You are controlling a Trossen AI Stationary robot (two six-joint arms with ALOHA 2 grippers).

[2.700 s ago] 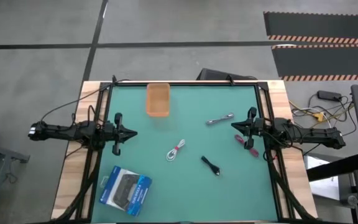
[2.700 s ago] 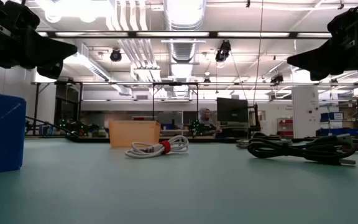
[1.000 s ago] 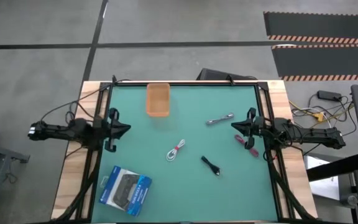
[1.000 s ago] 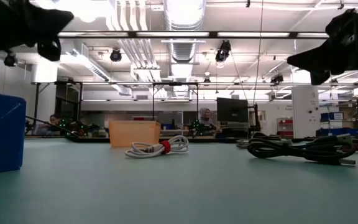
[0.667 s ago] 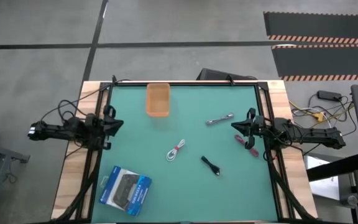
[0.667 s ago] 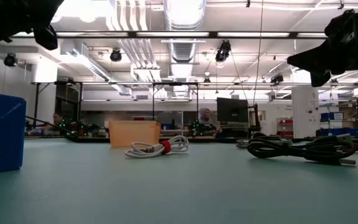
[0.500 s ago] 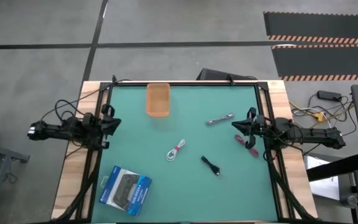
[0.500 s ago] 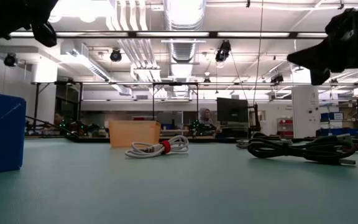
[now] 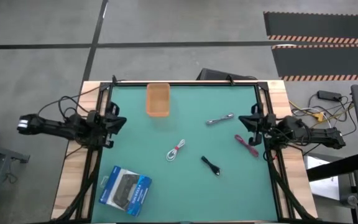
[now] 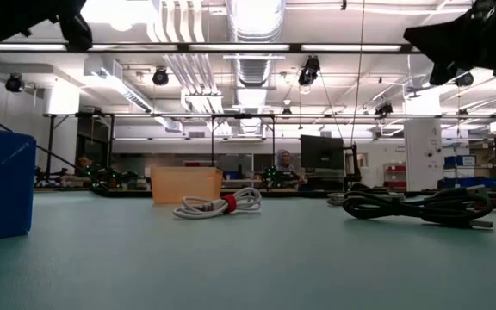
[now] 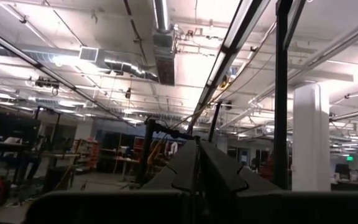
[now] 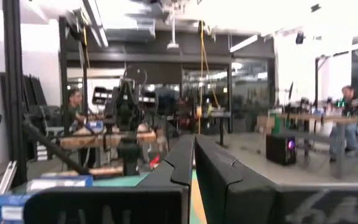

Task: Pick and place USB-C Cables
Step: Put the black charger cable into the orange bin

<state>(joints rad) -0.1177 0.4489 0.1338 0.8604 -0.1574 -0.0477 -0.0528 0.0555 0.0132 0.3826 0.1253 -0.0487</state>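
Green tabletop (image 9: pixel 185 186): four cables, an orange bin (image 9: pixel 158 99) and a blue-and-black box (image 9: pixel 125 190) are carried; nothing is held.
White cable (image 9: pixel 176 150): found near the centre, loosely coiled.
Black cable (image 9: pixel 211 165): placed at about 4 o'clock from the white one.
Silver-grey cable (image 9: pixel 220 119): laid at about 2 o'clock from centre.
Magenta-pink cable (image 9: pixel 246 145): laid at the 3 o'clock edge, just beside the right gripper (image 9: pixel 255 124).
Left gripper (image 9: pixel 114 120): fingers are pressed together; it has been raised at the 9 o'clock edge.
Right gripper: fingers are together too; it has been pulled slightly outward and raised, so the pink cable is now uncovered.
Meaning for the task: no cable is judged to be picked yet; both arms are moving, and all four cables remain to be carried, probably to the bin at 12 o'clock.
Low view: the white cable's red tie (image 10: pixel 229 202) is shown, which is also made out from above.
Wrist views: room and closed fingers (image 11: pixel 194 168) are shown, with some of the tabletop and the box in the right one, no cables.
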